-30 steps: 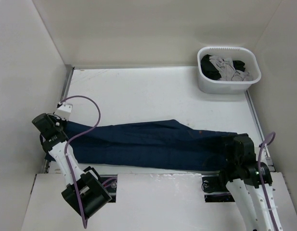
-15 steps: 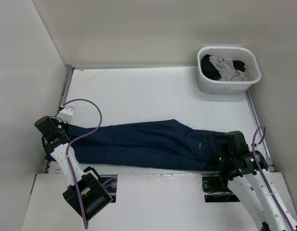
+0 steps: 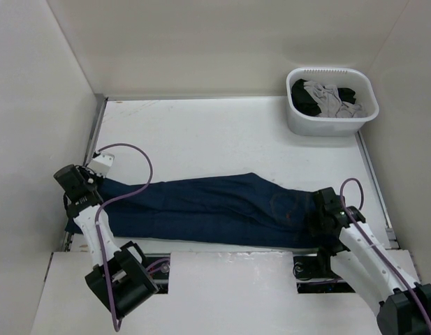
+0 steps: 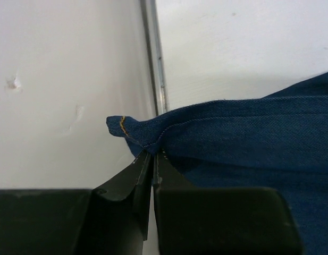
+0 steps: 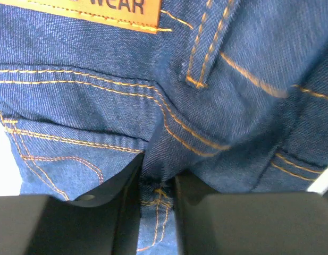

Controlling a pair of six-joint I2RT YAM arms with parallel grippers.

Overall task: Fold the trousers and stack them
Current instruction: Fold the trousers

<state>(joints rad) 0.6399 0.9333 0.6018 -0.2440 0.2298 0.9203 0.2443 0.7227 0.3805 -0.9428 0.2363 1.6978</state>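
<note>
The trousers (image 3: 215,206), dark navy jeans with orange stitching, lie stretched lengthwise across the near part of the table. At the left end, my left gripper (image 3: 89,183) is shut on the leg hem (image 4: 137,130), which pokes up past its tips (image 4: 153,154). At the waist end sits my right gripper (image 3: 318,216). In the right wrist view its jaws (image 5: 157,178) pinch a bunched fold of denim (image 5: 100,95) below the orange-tan tag (image 5: 100,13).
A white basket (image 3: 320,127) holding grey and black garments (image 3: 330,98) stands at the back right corner. A metal rail (image 4: 156,69) runs along the left wall, beside the hem. White walls enclose the table on three sides.
My right gripper has slid left onto the waist end and its jaws have closed on a fold of denim. The left gripper has kept its hold and shifted slightly.
</note>
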